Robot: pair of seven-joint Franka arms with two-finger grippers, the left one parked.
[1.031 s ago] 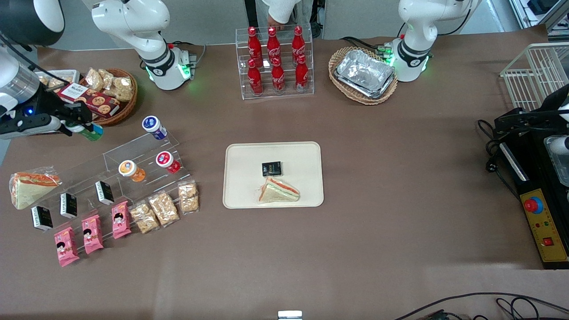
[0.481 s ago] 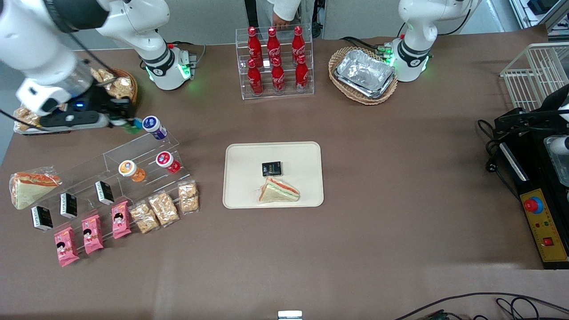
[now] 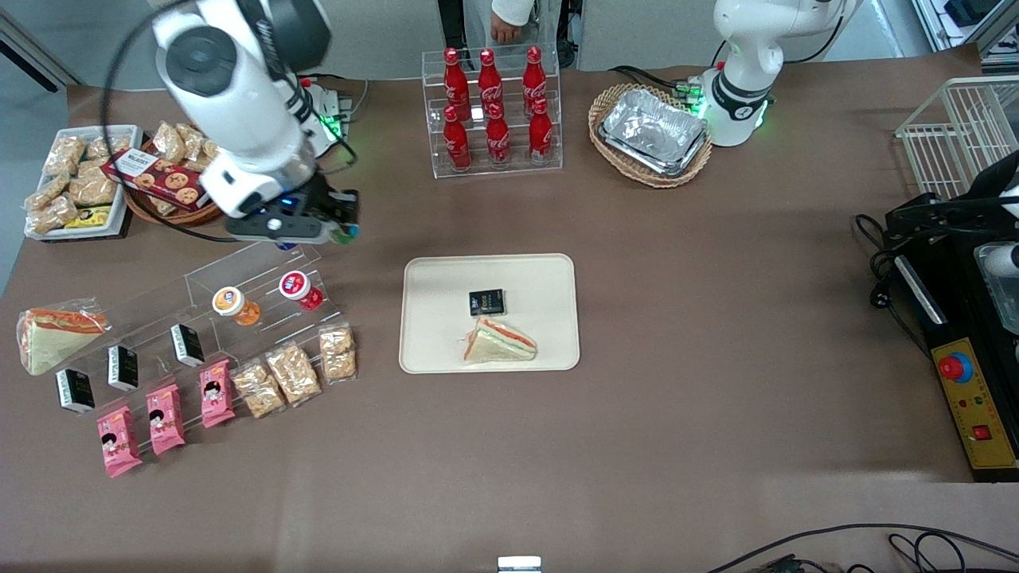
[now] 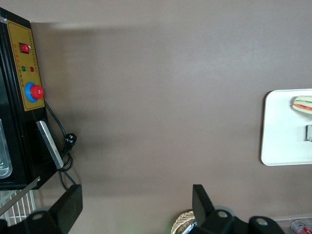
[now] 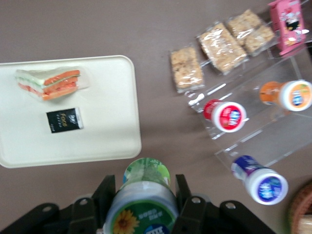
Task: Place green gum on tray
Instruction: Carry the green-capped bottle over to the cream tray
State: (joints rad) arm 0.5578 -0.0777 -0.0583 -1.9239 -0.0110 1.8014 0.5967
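Note:
The green gum (image 5: pixel 145 195), a small green bottle with a white, green-rimmed lid, is clamped between my gripper's (image 5: pixel 145 187) black fingers (image 5: pixel 108 195). In the front view the gripper (image 3: pixel 338 223) hangs above the brown table, between the clear stepped rack (image 3: pixel 239 294) and the tray (image 3: pixel 541 278), with a bit of the green gum (image 3: pixel 344 233) showing at its tip. The cream-beige tray (image 5: pixel 97 141) holds a wrapped sandwich (image 3: pixel 497 342) and a small black packet (image 3: pixel 486 302). The tray lies toward the parked arm's end from the gripper and nearer the front camera.
The rack carries an orange bottle (image 3: pixel 235 305), a red-lidded bottle (image 3: pixel 299 289) and a blue-lidded bottle (image 5: pixel 261 183), with snack bars (image 3: pixel 294 370), pink packets (image 3: pixel 163 418) and black packets (image 3: pixel 123 366) below. A cola bottle stand (image 3: pixel 493 111), a foil-tray basket (image 3: pixel 651 134) and a cookie basket (image 3: pixel 171 179) stand farther back.
My gripper has carried the green gum from the working arm's table edge, past the blue-lidded bottle, toward the tray. The arm now covers that bottle in the front view.

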